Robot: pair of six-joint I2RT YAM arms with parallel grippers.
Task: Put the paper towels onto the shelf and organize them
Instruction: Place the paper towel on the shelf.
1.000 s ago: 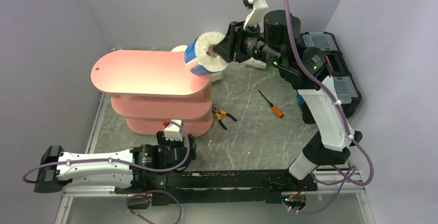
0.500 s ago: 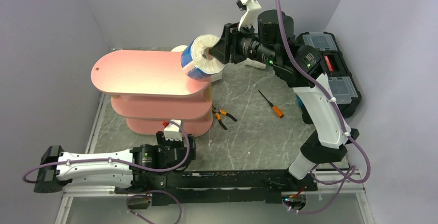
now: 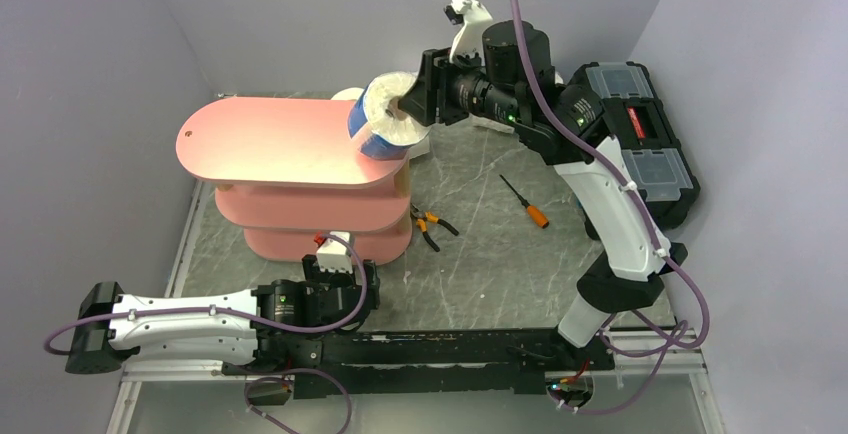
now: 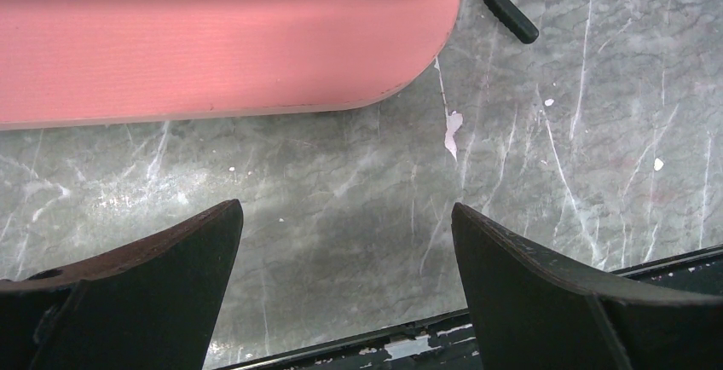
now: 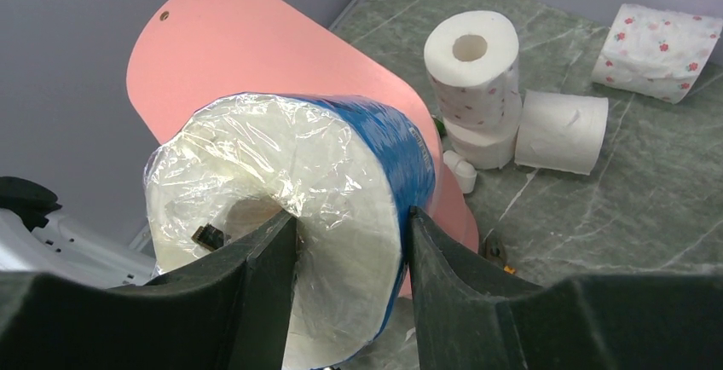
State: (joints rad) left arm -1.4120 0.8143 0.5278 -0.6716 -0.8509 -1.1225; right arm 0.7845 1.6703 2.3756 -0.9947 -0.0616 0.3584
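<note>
This is a robotics lab test cell, not a home. Plain lavender walls box in a grey marbled surface. Two robot arms, the left arm and the right arm, are bolted to a black rail at its near edge and trail purple cables. A black toolbox, a screwdriver and pliers lie about. The pink shelf and paper towels are household goods set among this gear.
</note>
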